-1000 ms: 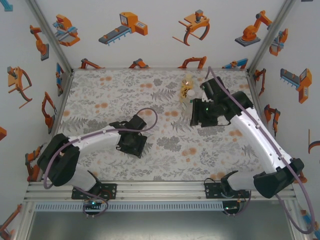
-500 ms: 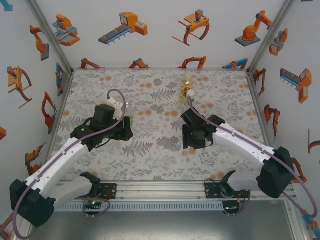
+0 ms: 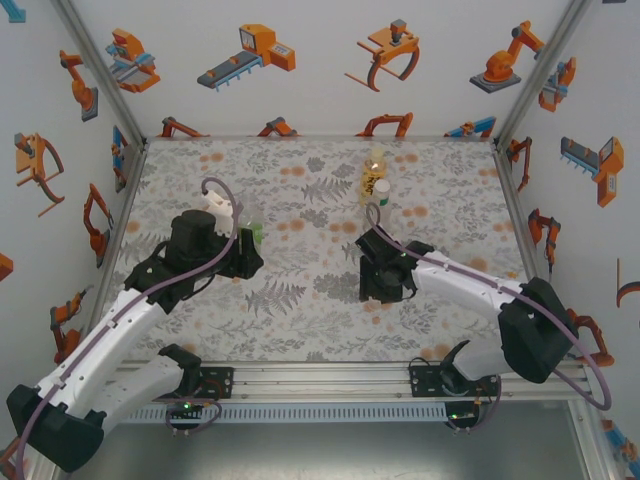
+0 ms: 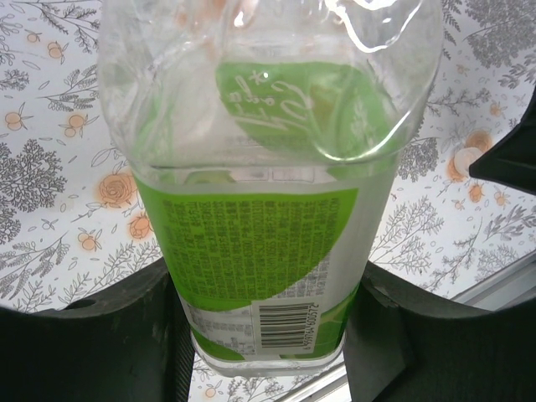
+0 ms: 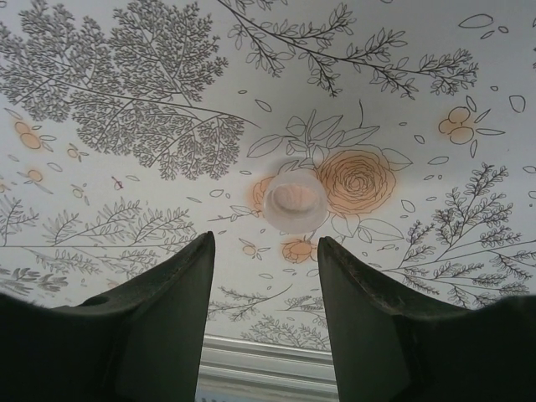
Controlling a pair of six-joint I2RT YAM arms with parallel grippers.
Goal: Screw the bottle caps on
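Note:
My left gripper (image 4: 268,339) is shut on the lower part of the green-labelled bottle (image 4: 260,243), one finger on each side. In the top view this bottle (image 3: 251,234) is at my left gripper (image 3: 247,252), left of centre. A small whitish bottle cap (image 5: 295,201) lies on the floral table just ahead of my right gripper (image 5: 266,243), whose jaws stand open and empty. In the top view my right gripper (image 3: 385,287) hangs low over the middle of the table. The amber bottle (image 3: 376,158) and the white-labelled bottle (image 3: 377,186) stand together at the back.
The floral table (image 3: 300,310) is bounded by white walls with orange robot pictures. A metal rail (image 3: 330,380) runs along the near edge. The right gripper shows as a dark shape (image 4: 511,155) at the right edge of the left wrist view.
The left arm has risen higher above the table, and the green-labelled bottle now shows at its gripper. The right arm has come from beside the back bottles to the centre.

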